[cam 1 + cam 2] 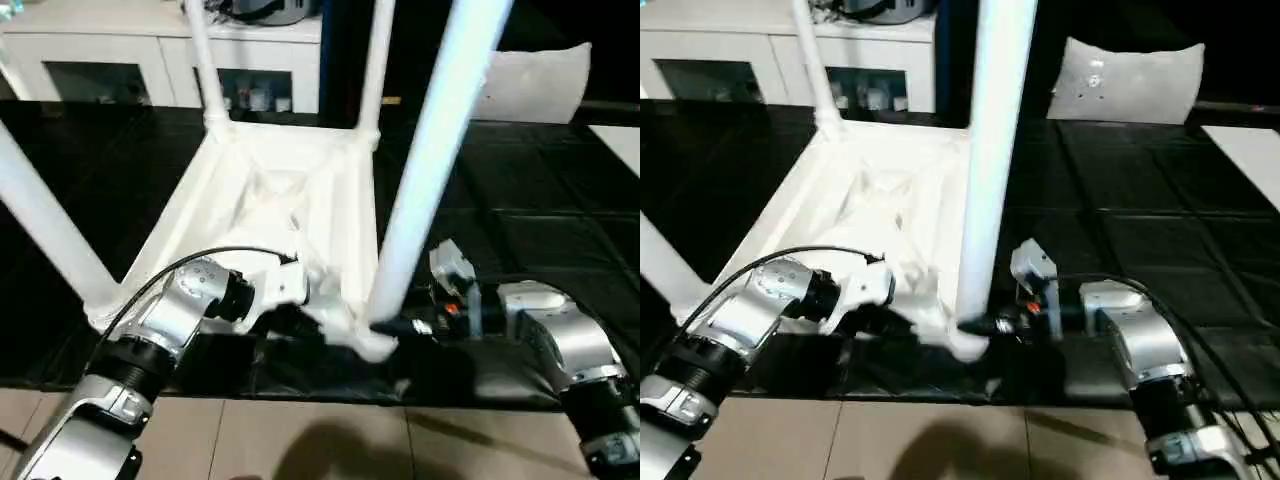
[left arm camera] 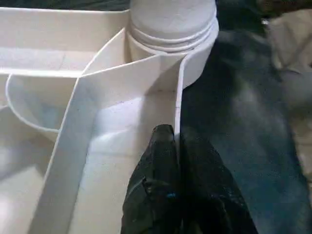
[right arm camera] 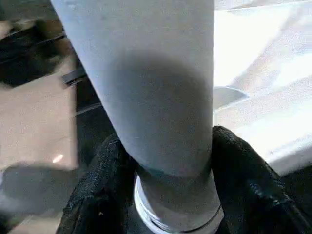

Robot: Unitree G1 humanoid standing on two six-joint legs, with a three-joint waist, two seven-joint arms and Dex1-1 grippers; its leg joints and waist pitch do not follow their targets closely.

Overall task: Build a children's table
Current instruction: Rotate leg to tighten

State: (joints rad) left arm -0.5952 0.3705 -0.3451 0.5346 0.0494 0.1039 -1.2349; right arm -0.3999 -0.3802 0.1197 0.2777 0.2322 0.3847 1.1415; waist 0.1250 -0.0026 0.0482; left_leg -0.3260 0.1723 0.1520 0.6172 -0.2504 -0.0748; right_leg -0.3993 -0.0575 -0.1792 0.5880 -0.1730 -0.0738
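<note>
While the upturned table top (image 1: pixel 270 200) lies on the dark desk (image 1: pixel 520 230), the left end effector (image 2: pixel 176 141) pinches its rim and the right end effector (image 3: pixel 170 195) clasps the near leg (image 1: pixel 425 170) at its base; best keep the leg upright, pressing straight into the corner socket (image 1: pixel 370 342).

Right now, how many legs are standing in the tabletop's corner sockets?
4. Far-left leg and far-right leg at the back corners, near-left leg at picture left, and the near-right leg, which the right gripper clamps near its base.
</note>
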